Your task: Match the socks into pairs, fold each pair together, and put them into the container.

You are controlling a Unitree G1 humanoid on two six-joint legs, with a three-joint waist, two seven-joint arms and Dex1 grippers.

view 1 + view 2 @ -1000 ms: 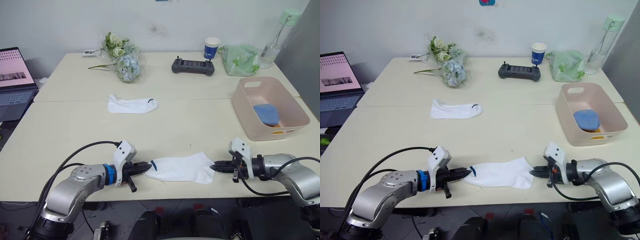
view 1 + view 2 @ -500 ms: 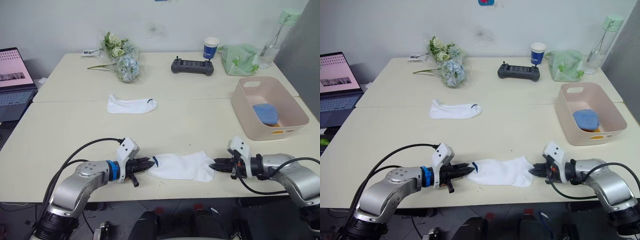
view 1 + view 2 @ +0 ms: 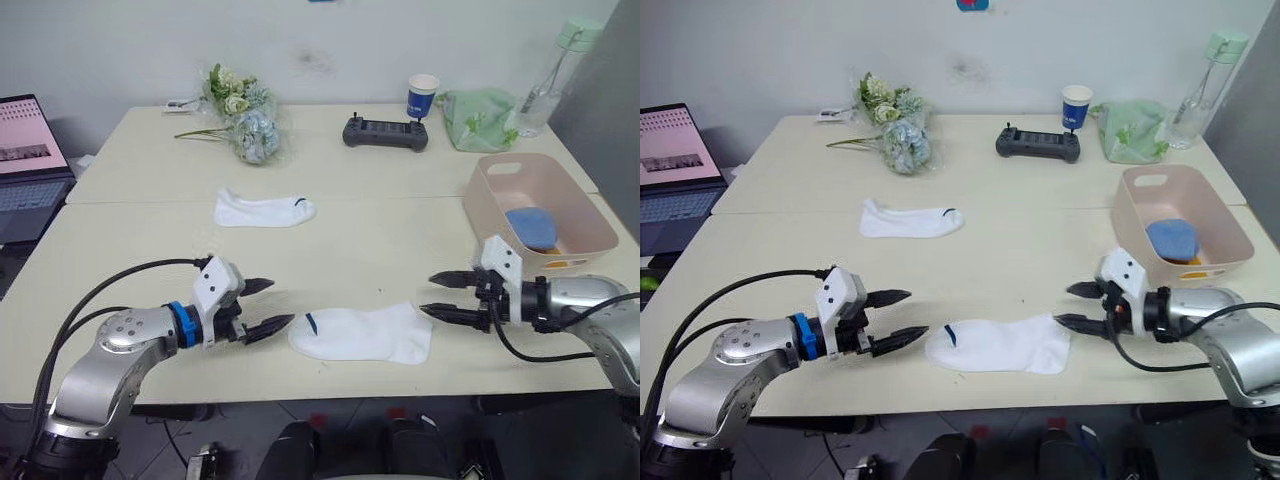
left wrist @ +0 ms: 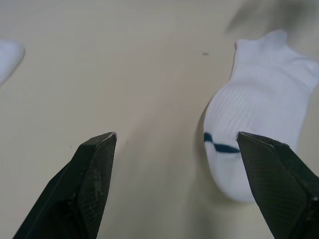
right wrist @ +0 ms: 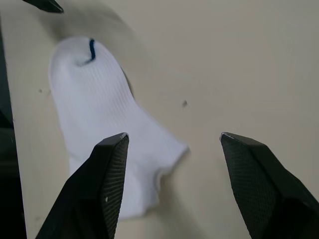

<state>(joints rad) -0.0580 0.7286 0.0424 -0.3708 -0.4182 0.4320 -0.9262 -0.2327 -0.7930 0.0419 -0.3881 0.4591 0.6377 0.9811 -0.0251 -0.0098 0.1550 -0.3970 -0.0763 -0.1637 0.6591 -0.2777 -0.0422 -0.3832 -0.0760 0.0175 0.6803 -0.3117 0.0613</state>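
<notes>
Left claw (image 3: 262,306): fingers spread apart, empty, just off the toe end of the near white sock (image 3: 362,334)
Right claw (image 3: 444,295): spread apart, empty, just off that sock's cuff end
Sock axis: flat on the surface (image 3: 350,240), lengthwise from claw to claw
Second white sock (image 3: 264,210): well beyond the near sock, nearer the left claw
Container (image 3: 538,214): beyond the right claw, a blue folded pair (image 3: 532,228) inside

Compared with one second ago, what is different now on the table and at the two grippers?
Both grippers let go of the near white sock. The left gripper and the right gripper opened and drew back from its ends, so it lies free on the table. The far white sock, the pink container with its folded blue pair and the other things stayed put.
</notes>
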